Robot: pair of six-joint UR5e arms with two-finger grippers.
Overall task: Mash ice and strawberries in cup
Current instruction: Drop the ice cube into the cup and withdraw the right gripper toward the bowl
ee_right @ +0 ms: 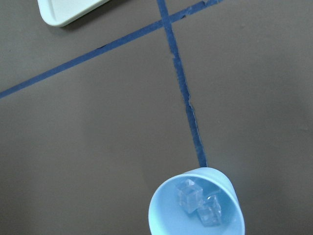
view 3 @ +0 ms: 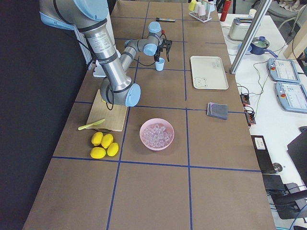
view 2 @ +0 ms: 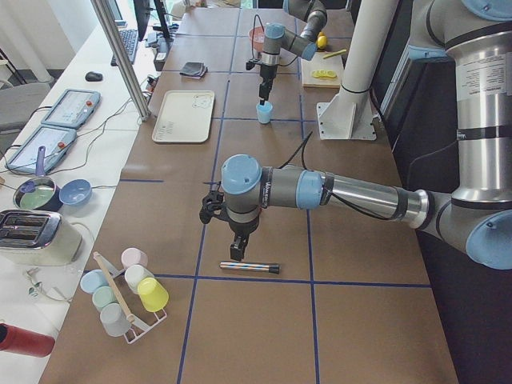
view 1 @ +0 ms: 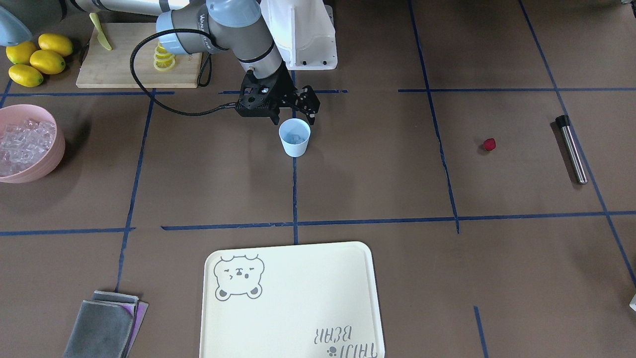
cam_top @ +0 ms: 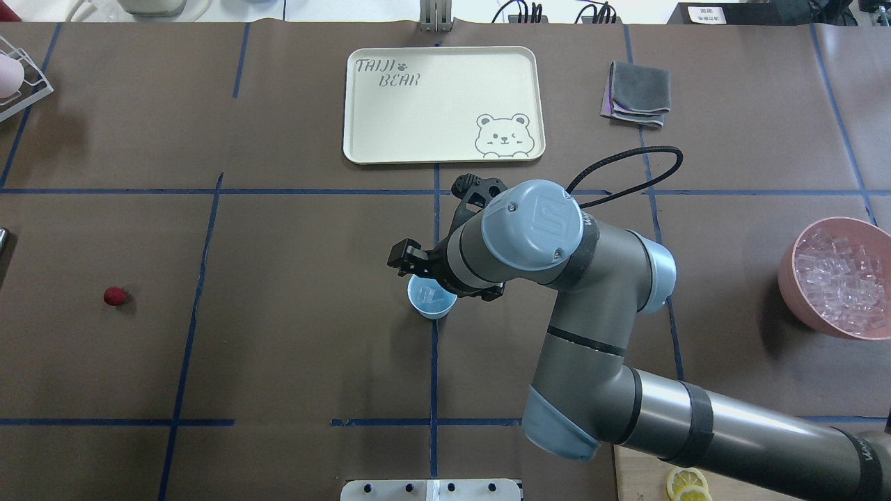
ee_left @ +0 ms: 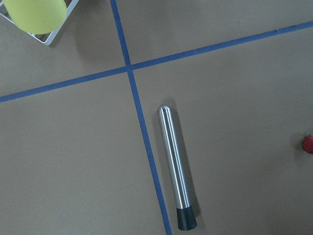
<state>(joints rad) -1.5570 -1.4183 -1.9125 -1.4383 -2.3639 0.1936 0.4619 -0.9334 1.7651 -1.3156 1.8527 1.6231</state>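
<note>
Two ice cubes (ee_right: 190, 196) in the blue cup (view 1: 294, 143), upright mid-table (view 1: 377, 189), right gripper (view 1: 294, 115) pointing down just above it, fingers spread and empty, strawberry (view 1: 489, 144) well apart, left gripper (view 2: 238, 250) hanging over a steel muddler (view 1: 572, 151), whether its fingers are apart or together cannot be told.

The cream rectangular plastic tray (cam_top: 431, 118) on the counter (cam_top: 278, 278) carries the grey words "TAIJI BEAR" with a small paw print in one corner. Lettering on the right arm's grey shell (view 1: 198, 22) is too small to read.
</note>
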